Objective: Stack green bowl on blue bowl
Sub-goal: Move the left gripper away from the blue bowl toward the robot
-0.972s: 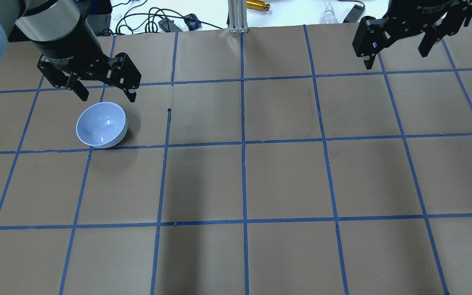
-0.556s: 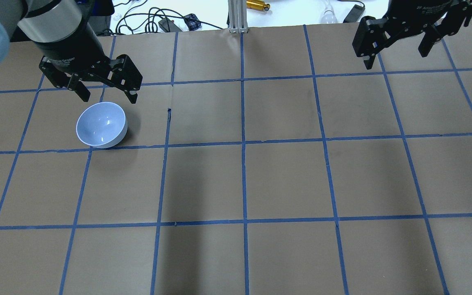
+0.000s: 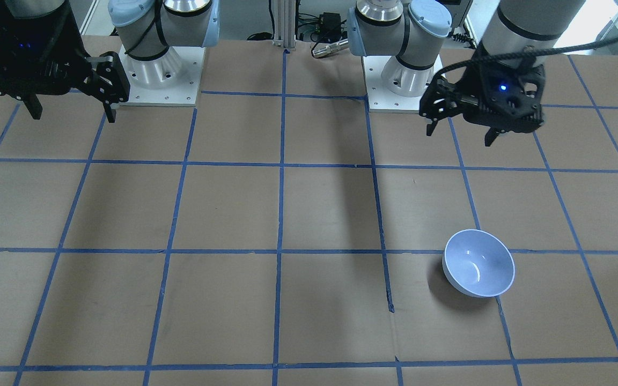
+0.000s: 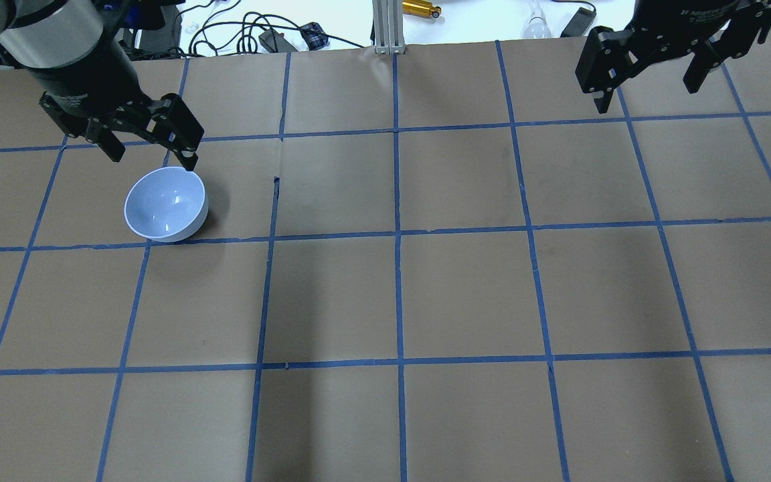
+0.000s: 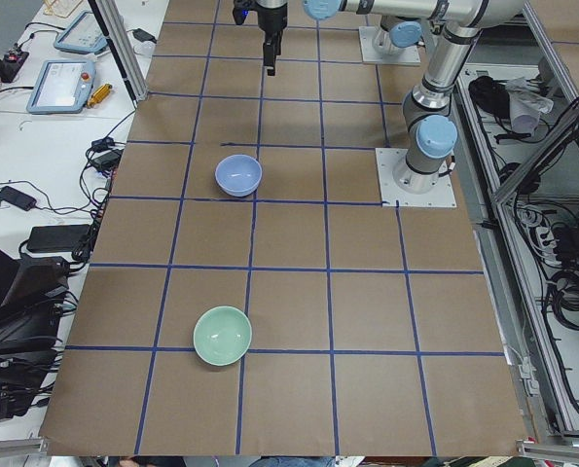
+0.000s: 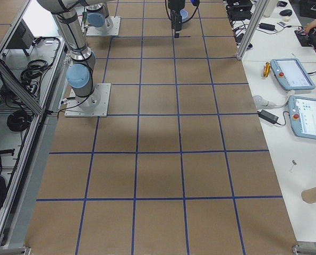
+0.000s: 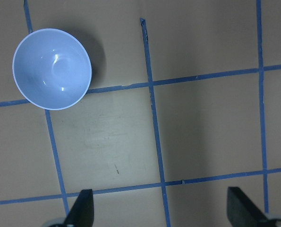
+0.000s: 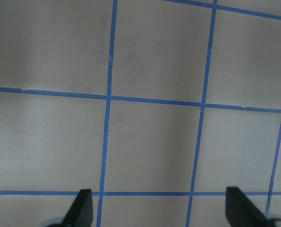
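The blue bowl (image 4: 166,213) stands upright on the brown paper at the table's left; it also shows in the front view (image 3: 479,262), the left side view (image 5: 238,175) and the left wrist view (image 7: 52,68). The green bowl (image 5: 222,335) shows only in the left side view, upright near the table's left end, about two grid squares from the blue bowl. My left gripper (image 4: 153,159) is open and empty, raised on my side of the blue bowl, to its right. My right gripper (image 4: 646,94) is open and empty, high over the table's right part.
Blue tape lines grid the table. The two arm bases (image 3: 161,64) (image 3: 400,69) stand at the robot's edge. An aluminium post (image 4: 389,27) and cables (image 4: 251,33) lie beyond the far edge. A short tear in the paper (image 4: 276,184) is right of the blue bowl.
My left gripper has shifted a little to the left, still open and raised on my side of the blue bowl. The blue bowl and the right arm have not moved.
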`<state>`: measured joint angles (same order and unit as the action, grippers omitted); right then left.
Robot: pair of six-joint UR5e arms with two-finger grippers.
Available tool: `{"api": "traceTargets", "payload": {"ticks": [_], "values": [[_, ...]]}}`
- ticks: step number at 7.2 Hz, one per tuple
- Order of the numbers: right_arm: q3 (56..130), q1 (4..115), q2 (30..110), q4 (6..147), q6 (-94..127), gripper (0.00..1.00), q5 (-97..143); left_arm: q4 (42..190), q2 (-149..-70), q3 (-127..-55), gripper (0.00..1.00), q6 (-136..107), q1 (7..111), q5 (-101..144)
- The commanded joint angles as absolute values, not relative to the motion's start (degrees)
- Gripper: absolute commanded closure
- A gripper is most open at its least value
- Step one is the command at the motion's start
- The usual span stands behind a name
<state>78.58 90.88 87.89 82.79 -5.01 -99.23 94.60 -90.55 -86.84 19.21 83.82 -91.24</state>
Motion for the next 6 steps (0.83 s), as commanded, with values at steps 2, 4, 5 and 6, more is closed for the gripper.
{"api": "traceTargets", "payload": {"ticks": [2,4,5,6], "values": [[78.6,90.9,87.9,82.8,-5.0,0.00,-99.2,88.7,-91.7,-93.0,0.00,46.7,66.6,-91.1],[78.6,90.9,87.9,82.8,-5.0,0.00,-99.2,86.9,-93.1,-94.2,0.00,59.4,56.3,-90.4],[78.6,90.9,87.9,82.8,-5.0,0.00,-99.2,84.1,-95.0,-94.0,0.00,65.2,52.6,-89.7],[78.6,90.9,87.9,82.8,-5.0,0.00,-99.2,79.8,-97.1,-93.7,0.00,72.2,50.0,-89.7]]}}
